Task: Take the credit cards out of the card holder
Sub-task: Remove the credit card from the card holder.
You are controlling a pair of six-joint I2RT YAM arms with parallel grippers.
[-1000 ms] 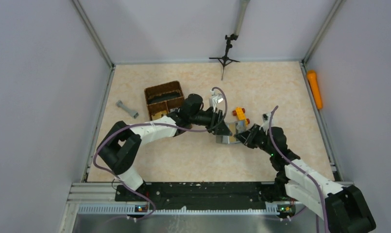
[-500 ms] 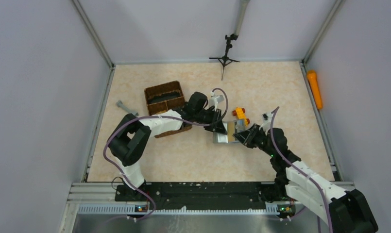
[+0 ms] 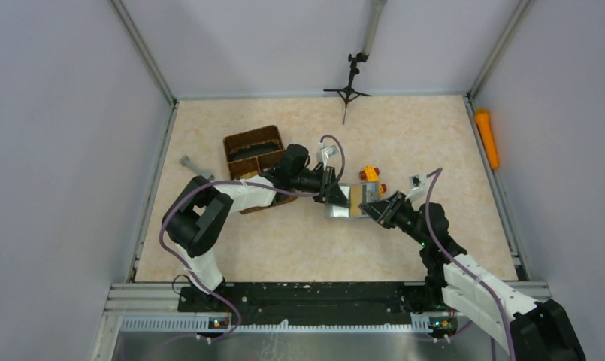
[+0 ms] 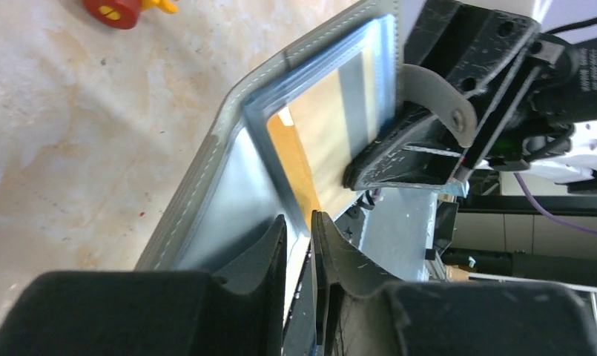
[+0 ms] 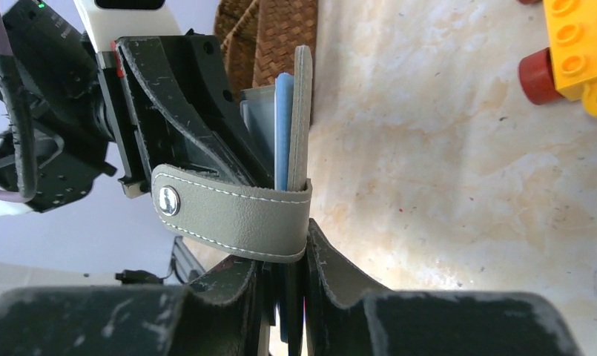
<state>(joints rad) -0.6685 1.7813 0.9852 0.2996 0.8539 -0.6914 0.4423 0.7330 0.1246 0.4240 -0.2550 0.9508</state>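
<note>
1. Closed down since earlier: left gripper (image 4: pixel 299 237), now near-shut on holder (image 4: pixel 232 185) inner edge; card or rim unclear.
2. Holder flap is clamped between right gripper (image 5: pixel 284 274) fingers.
3. Thin, stiff, slick cards (image 4: pixel 332 126) should be pinched by exposed edge.

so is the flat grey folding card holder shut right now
No, the card holder is spread open, its pale tan pockets showing inside.

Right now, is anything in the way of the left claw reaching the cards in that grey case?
Nothing visible does. The right gripper clamps the open card holder, and the fingers of the left gripper straddle an edge at the pocket where the credit cards show. Whether that edge is card or pocket rim is unclear.
</note>
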